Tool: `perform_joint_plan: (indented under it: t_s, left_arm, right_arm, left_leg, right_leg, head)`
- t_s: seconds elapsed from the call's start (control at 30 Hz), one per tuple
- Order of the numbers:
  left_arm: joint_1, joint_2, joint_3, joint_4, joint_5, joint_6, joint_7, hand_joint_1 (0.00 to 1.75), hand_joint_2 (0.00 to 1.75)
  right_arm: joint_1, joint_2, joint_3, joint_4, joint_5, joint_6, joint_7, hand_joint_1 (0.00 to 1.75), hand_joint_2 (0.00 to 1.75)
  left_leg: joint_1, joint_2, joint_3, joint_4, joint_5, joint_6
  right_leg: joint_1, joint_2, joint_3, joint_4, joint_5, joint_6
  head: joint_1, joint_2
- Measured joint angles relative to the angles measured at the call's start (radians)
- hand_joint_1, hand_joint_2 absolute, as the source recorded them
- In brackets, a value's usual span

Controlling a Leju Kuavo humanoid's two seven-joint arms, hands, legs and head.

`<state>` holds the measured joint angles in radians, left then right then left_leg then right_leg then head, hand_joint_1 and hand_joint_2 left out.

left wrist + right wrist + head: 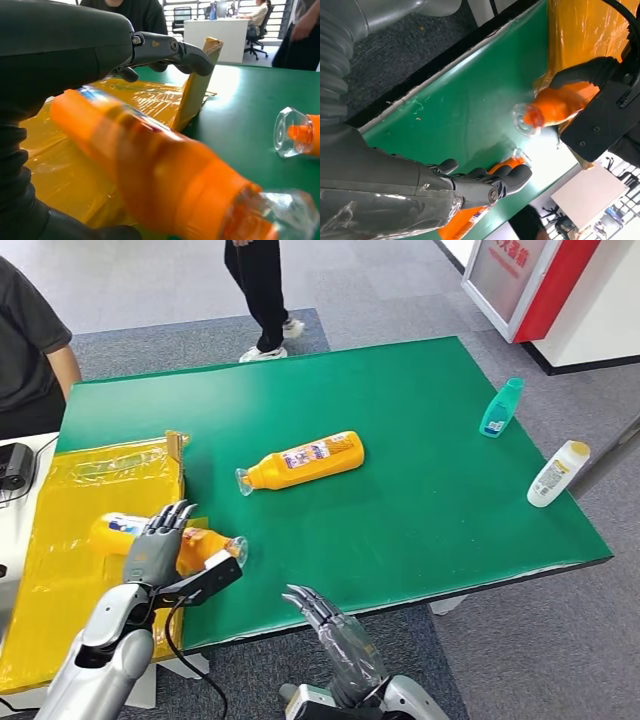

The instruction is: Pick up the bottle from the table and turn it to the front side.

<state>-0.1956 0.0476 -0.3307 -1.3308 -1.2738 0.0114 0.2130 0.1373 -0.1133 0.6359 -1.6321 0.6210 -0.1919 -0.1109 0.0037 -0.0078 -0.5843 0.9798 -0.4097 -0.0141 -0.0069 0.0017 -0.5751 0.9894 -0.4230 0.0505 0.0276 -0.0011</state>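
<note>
One of two orange bottles is on the green surface (423, 490). The left robot hand (157, 548) grips one orange bottle (198, 546) near the front left corner, over the yellow plastic sheet (68, 540). The second orange bottle (302, 461) lies on its side near the middle. The right robot hand (336, 635) hangs open in front of the front edge, holding nothing.

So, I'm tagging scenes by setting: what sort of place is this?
Probably an office or demo hall: a green table on grey carpet, a red-and-white display stand, and desks with office chairs behind.
</note>
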Motion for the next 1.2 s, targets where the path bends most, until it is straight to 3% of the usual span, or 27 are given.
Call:
perform_joint_plan:
  t_s: [0.23, 0.37, 0.57, 0.73, 0.83, 0.97, 1.07, 1.2]
  left_arm:
    - [0.003, 0.000, 0.003, 0.001, -0.002, 0.008, 0.009, 0.00, 1.75]
    - [0.010, 0.000, 0.012, -0.004, -0.016, 0.021, 0.026, 0.00, 0.00]
    - [0.047, -0.007, 0.035, -0.062, 0.041, 0.087, -0.003, 0.00, 0.00]
    - [0.146, -0.014, 0.090, -0.212, 0.347, 0.117, -0.179, 0.00, 0.00]
    - [0.231, -0.016, 0.146, -0.313, 0.643, 0.049, -0.329, 0.00, 0.00]
    - [0.356, -0.041, 0.248, -0.404, 1.142, -0.221, -0.506, 0.00, 1.75]
    - [0.438, -0.081, 0.331, -0.432, 1.281, -0.380, -0.575, 0.00, 1.75]
    - [0.510, -0.132, 0.401, -0.441, 1.295, -0.464, -0.613, 0.00, 1.75]
  right_arm:
    - [0.002, 0.000, 0.000, 0.001, 0.000, -0.001, 0.006, 0.00, 1.75]
    - [0.004, 0.000, 0.000, 0.001, 0.000, -0.001, 0.013, 0.00, 1.75]
    - [0.016, 0.000, -0.001, -0.005, 0.002, -0.022, 0.033, 0.00, 1.75]
    - [0.055, -0.004, -0.018, -0.050, 0.008, -0.090, 0.044, 0.00, 1.75]
    - [0.084, -0.008, -0.034, -0.083, 0.005, -0.135, 0.039, 0.00, 1.75]
    - [0.113, -0.010, -0.047, -0.108, -0.049, -0.173, -0.010, 0.00, 1.75]
    - [0.134, -0.011, -0.057, -0.126, -0.134, -0.182, -0.072, 0.00, 1.75]
    - [0.158, -0.010, -0.076, -0.155, -0.199, -0.198, -0.133, 0.00, 1.75]
  left_leg:
    - [0.000, 0.000, 0.000, 0.000, 0.000, 0.000]
    - [0.000, 0.000, 0.000, 0.000, 0.000, 0.000]
    - [0.000, 0.000, 0.000, 0.000, 0.000, 0.000]
    - [0.000, 0.000, -0.001, 0.000, -0.001, 0.000]
    - [0.000, 0.000, -0.001, 0.000, -0.002, -0.001]
    - [0.000, 0.001, -0.001, 0.000, -0.003, -0.002]
    - [0.000, 0.001, -0.001, 0.000, -0.003, -0.002]
    - [0.000, 0.001, -0.001, 0.000, -0.004, -0.001]
  right_leg:
    - [0.000, 0.000, 0.000, 0.000, 0.000, 0.000]
    - [0.000, 0.000, 0.000, 0.000, 0.000, 0.000]
    - [0.000, 0.000, 0.000, 0.000, 0.000, 0.000]
    - [0.000, 0.000, 0.000, 0.000, -0.001, -0.001]
    - [0.000, 0.000, -0.001, 0.000, -0.002, -0.001]
    - [0.000, 0.001, -0.001, 0.000, -0.003, -0.002]
    - [0.000, 0.000, -0.001, 0.000, -0.004, -0.001]
    - [0.000, 0.000, -0.001, 0.000, -0.005, -0.001]
  head:
    - [0.000, 0.000]
    - [0.000, 0.000]
    - [0.000, 0.000]
    - [0.000, 0.000]
    - [0.000, 0.000]
    - [0.000, 0.000]
    - [0.000, 0.000]
    - [0.000, 0.000]
